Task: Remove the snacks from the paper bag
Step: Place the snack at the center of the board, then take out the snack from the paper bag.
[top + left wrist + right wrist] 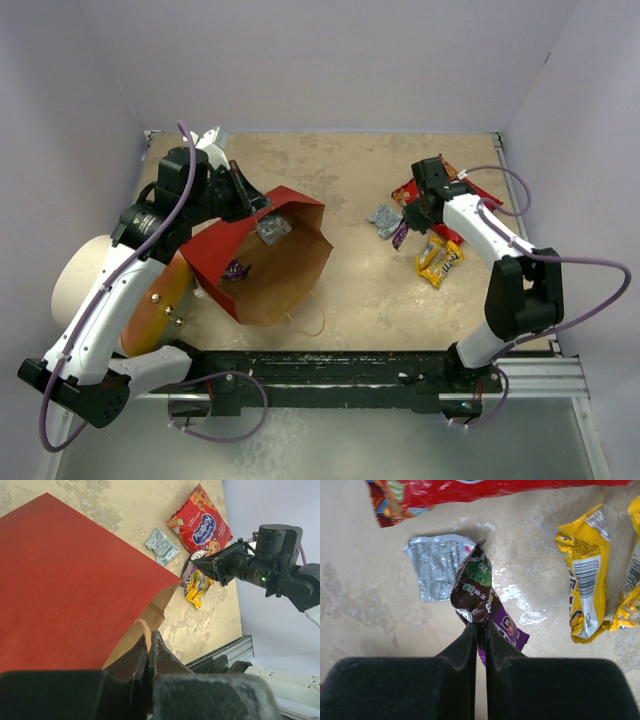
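Right pincer (479, 626) clamps purple packet (477, 587), clear only from its wrist; left pincer (148, 639) pinches paper bag (65, 590).

barcode (586, 575) on yellow packet (590, 537), other lettering mostly unreadable

place: robot lab test cell | evidence: plain partition walls (330, 60) boxing tabletop (370, 290); metal extrusion rail (545, 372) at near edge

One paper bag (270, 285) on show; inside it, count two: one silver packet (272, 229), one small purple packet (235, 268); outside, one red cookie bag (200, 527), one silver-grey packet (437, 565), one purple packet (479, 587), two yellow packets (585, 580) (631, 590).
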Robot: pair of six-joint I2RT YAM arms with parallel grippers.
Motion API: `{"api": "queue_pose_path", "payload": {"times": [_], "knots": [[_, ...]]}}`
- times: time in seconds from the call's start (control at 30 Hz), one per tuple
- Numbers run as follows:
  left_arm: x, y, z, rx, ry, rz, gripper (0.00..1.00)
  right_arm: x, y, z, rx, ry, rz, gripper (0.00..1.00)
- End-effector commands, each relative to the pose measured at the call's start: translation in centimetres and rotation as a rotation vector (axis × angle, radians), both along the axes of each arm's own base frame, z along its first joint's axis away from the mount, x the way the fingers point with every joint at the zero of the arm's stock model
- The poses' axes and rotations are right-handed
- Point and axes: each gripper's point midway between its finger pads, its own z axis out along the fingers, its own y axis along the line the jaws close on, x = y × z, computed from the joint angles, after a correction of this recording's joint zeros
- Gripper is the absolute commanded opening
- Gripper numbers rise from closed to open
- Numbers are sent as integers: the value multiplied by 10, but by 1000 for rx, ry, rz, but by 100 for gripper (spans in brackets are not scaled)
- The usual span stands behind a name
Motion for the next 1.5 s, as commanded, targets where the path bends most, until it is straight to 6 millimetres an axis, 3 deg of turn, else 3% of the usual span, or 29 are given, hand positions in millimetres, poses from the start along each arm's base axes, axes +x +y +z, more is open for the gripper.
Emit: {"api": "queue_pose_path", "payload": {"times": [0.0, 0.3, 0.43, 0.6, 0.73, 0.8, 0.87, 1.03, 1.17, 1.3, 1.4, 1.47], "knots": [[-3, 8, 11, -6, -32, 30, 1, -6, -13, -10, 5, 61, -99, 0], [-5, 11, 10, 10, -28, 29, 1, -13, -27, -31, -26, 107, -136, 1], [-4, 8, 10, 10, -25, 16, 1, -16, -33, -34, -41, 128, -133, 10], [-3, 5, 10, 4, -22, 0, 1, -17, -37, -1, -65, 42, -59, 44], [-4, 5, 8, 7, -17, 0, 1, -14, -30, 36, -60, -136, 74, 55], [-4, 6, 7, 8, -14, 1, 1, -3, -12, 54, -25, -286, 222, 56], [-4, 6, 5, 9, -11, 1, 1, -3, 20, 66, 35, -426, 439, 59], [-4, 6, 5, 12, -5, 5, 1, -27, 85, 93, 11, -672, 839, 63], [-6, 7, 3, 17, 7, 6, 1, -73, 154, 127, -27, -970, 1270, 64], [-9, 7, 5, 10, 7, 2, 1, -131, 206, 155, -161, -1287, 1614, 65], [-11, 7, 6, 6, 5, -4, 1, -177, 239, 159, -345, -1549, 1910, 66], [-14, 7, 5, 4, 9, -8, 1, -194, 258, 153, -466, -1656, 2058, 67]]}}
